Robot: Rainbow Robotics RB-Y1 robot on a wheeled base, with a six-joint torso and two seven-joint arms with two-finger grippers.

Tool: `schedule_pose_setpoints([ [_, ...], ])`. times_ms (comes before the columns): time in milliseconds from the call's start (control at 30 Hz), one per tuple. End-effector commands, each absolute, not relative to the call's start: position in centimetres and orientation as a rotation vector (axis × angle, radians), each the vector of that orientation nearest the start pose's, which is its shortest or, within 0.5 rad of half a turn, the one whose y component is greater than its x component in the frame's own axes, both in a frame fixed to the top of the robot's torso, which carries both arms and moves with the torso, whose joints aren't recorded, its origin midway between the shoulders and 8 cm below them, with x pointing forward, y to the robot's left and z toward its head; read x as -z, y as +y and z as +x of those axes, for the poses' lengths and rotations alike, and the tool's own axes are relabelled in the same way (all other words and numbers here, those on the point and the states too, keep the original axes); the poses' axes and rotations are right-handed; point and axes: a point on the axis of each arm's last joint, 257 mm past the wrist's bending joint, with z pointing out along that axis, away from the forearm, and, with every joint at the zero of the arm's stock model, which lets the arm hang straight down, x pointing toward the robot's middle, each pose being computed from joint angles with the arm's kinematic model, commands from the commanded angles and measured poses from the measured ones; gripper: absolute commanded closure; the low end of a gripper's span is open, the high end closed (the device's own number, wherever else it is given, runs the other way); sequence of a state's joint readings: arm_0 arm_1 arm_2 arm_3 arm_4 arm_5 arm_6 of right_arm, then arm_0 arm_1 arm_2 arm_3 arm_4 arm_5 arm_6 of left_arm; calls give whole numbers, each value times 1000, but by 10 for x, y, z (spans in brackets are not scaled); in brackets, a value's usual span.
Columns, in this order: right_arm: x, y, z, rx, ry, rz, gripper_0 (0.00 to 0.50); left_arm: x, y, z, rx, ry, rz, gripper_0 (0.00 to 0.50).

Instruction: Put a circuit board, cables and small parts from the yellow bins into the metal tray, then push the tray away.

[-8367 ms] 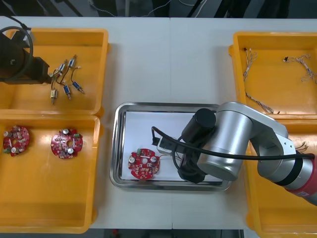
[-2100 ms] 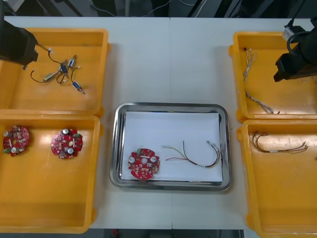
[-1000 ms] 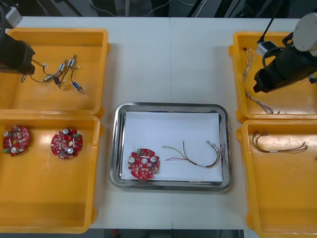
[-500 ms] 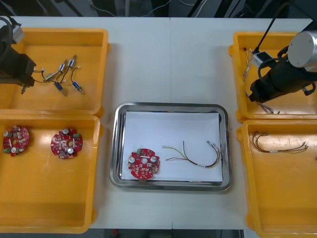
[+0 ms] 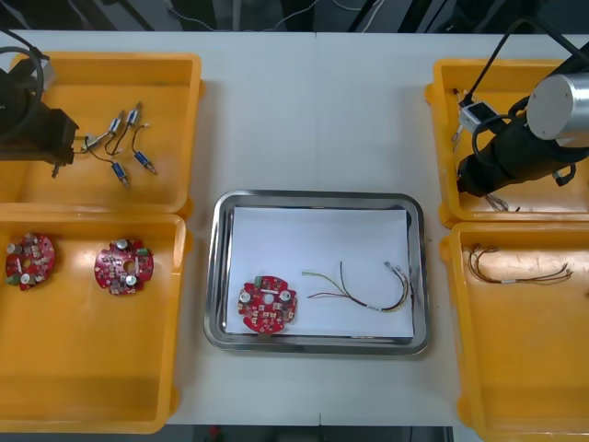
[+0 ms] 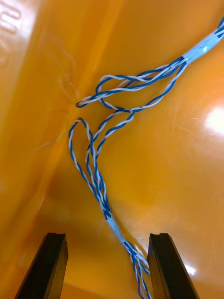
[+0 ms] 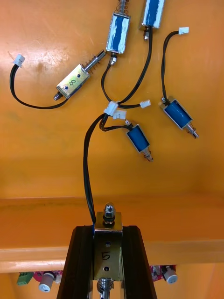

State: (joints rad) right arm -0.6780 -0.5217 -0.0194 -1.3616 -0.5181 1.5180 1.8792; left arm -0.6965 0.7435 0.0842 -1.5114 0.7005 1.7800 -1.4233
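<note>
Fingers of my left gripper are pinched on a small metal part, stamped 5, at the upper-left yellow bin. Its black lead runs into a knot with the other parts. I'd lift slow and straight; yank it and the whole cluster probably comes along.

Right gripper is spread wide, low in the upper-right yellow bin, with the twisted blue and white cable running between the fingers. Best bite looks like the white sleeve: centre on it, then close.

Metal tray, mid-frame, holds one circuit board and a multicolour cable. Light table underneath. Beyond its far edge the room is dark; can't make out much.
</note>
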Motion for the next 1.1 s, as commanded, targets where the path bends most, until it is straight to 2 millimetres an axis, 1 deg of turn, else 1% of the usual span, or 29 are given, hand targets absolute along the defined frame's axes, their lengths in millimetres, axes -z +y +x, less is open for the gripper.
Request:
schedule_pose_setpoints([
  [33, 204, -309, 568, 96, 2509, -573, 0, 116, 380, 530, -38, 2629, -14, 500],
  [133, 203, -313, 568, 99, 2508, -565, 0, 118, 381, 531, -35, 2631, -12, 500],
  [267, 207, -318, 566, 110, 2514, -565, 0, 122, 383, 532, -30, 2635, -2, 500],
  [467, 209, -318, 567, 111, 2509, -562, 0, 132, 383, 538, -56, 2632, 20, 500],
  [800, 214, -321, 567, 118, 2504, -557, 0, 145, 383, 550, -49, 2615, 27, 500],
  [933, 214, -321, 568, 120, 2503, -557, 0, 147, 384, 552, -54, 2610, 32, 500],
  [1100, 215, -322, 568, 126, 2506, -554, 0, 156, 386, 552, -49, 2603, 38, 500],
])
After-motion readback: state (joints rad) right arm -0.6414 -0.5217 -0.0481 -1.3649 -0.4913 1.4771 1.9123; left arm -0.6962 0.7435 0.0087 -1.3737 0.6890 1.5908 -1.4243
